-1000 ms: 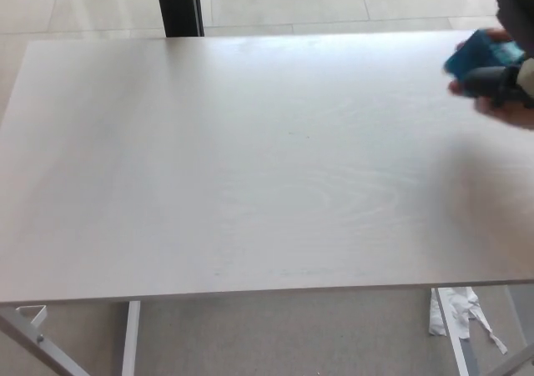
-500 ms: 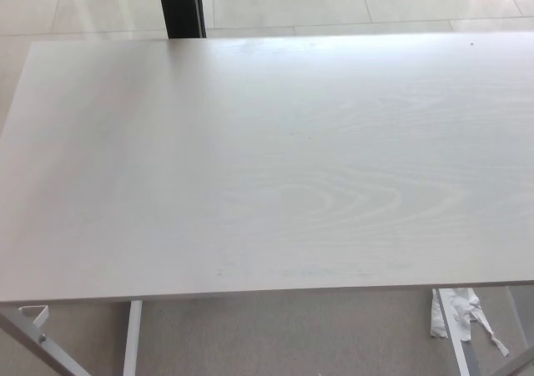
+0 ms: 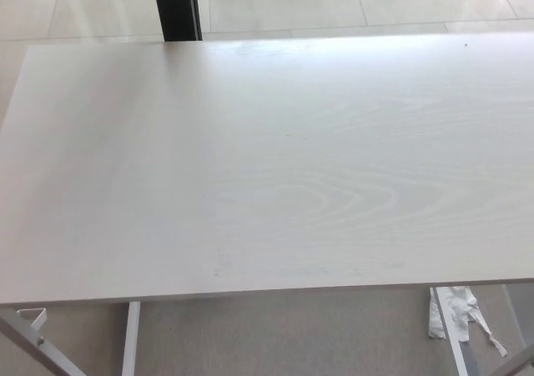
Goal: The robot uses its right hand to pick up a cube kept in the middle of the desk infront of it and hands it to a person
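Looking down on a pale desk [image 3: 267, 167] with faint whitish wood grain. Fills nearly the whole head view and runs out of the picture on the right. Noted swirled grain rings just right of the middle of the top. Noted one tiny dark speck [image 3: 465, 45] near the far right corner, too small to identify.

Cannot see the cube in this view, so cannot say where it sits. Cannot see the right hand or the left hand either, so cannot tell open, closed or gripping for either one.

Beyond the far edge: noted a glossy light tiled floor [image 3: 334, 1] with thin joint lines. Noted a dark upright post [image 3: 175, 7] just behind the far left part of the desk, cut off by the top of the picture.

Below the near edge: noted a white desk leg [image 3: 131, 338] going straight down, left of centre. Noted a slanted strut [image 3: 37, 343] in the lower left corner, with a small white bracket [image 3: 32, 314] just under the top. Noted a second slanted leg [image 3: 448, 343] at lower right, and a crumpled white scrap [image 3: 459, 305] on the grey floor [image 3: 284, 334] right beside it. Cannot tell whether paper or plastic.
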